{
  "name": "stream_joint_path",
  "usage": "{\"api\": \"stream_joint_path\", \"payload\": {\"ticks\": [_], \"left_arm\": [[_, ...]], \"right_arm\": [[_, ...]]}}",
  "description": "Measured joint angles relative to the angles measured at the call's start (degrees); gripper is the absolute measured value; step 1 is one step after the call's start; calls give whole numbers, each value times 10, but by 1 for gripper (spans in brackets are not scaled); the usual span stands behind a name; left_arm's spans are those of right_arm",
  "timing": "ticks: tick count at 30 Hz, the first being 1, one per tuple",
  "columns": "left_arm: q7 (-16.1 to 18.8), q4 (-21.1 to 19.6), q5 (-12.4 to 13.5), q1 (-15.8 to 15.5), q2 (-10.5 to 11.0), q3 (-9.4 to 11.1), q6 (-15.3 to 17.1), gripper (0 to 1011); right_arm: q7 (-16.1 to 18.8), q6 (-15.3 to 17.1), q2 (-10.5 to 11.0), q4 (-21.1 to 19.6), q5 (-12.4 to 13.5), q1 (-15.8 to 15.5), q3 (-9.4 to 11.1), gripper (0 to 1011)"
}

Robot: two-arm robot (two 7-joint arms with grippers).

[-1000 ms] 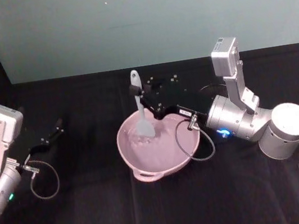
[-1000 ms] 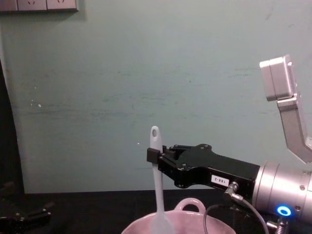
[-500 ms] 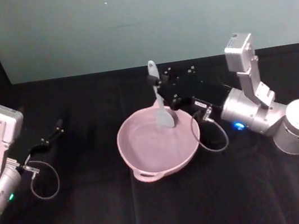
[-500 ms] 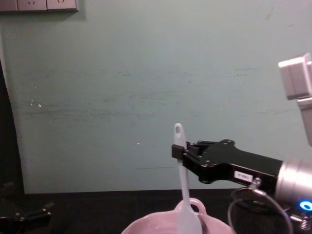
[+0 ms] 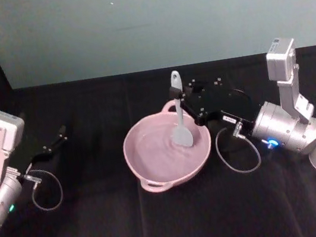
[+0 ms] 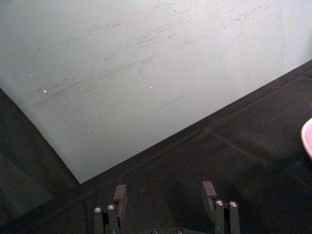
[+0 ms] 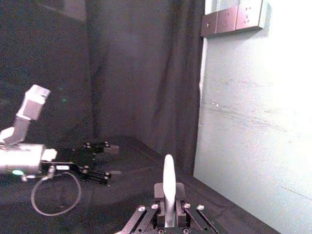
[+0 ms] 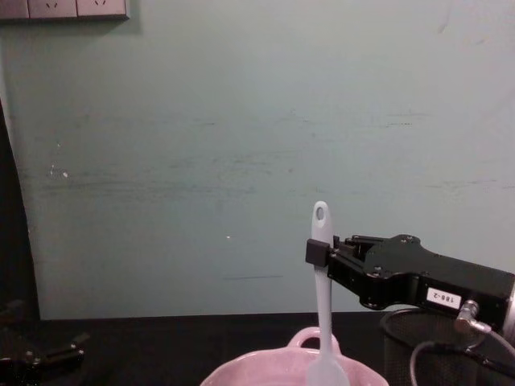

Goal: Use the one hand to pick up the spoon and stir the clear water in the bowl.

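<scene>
The chest view's bottom edge cut off the wide pale pink bowl (image 8: 273, 366) below its rim and clipped the paddle head of the long white plastic spoon (image 8: 323, 305). The black two-fingered right hand (image 8: 320, 253) covered the handle where it gripped it. A black wire-mesh cup (image 8: 483, 354) ran off the bottom edge. Whether the spoon's head touched water could not be told.

The right gripper (image 5: 182, 104) clamps the slender white spoon (image 5: 182, 128) upright, its paddle head down inside the right half of the pale pink bowl (image 5: 129, 154).

Right pincer (image 5: 180, 104) clamped, outstretched; left pincer (image 6: 164, 192) parked, spread.
</scene>
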Motion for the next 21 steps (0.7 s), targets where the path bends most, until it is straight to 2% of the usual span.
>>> {"api": "stream_joint_path", "payload": {"ticks": [6,11,18,21], "left_arm": [[0,0,0,0,0,0,0,1011],[0,0,0,0,0,0,0,1011],[0,0,0,0,0,0,0,1011],[0,0,0,0,0,0,0,1011]], "right_arm": [[8,11,1,-15,10,-13,0,127],[18,23,-2,-18,18,-14,-8,127],[25,24,-17,-14,22,-7,-22,127],[21,16,-31,-2,17,2,-28,127]]}}
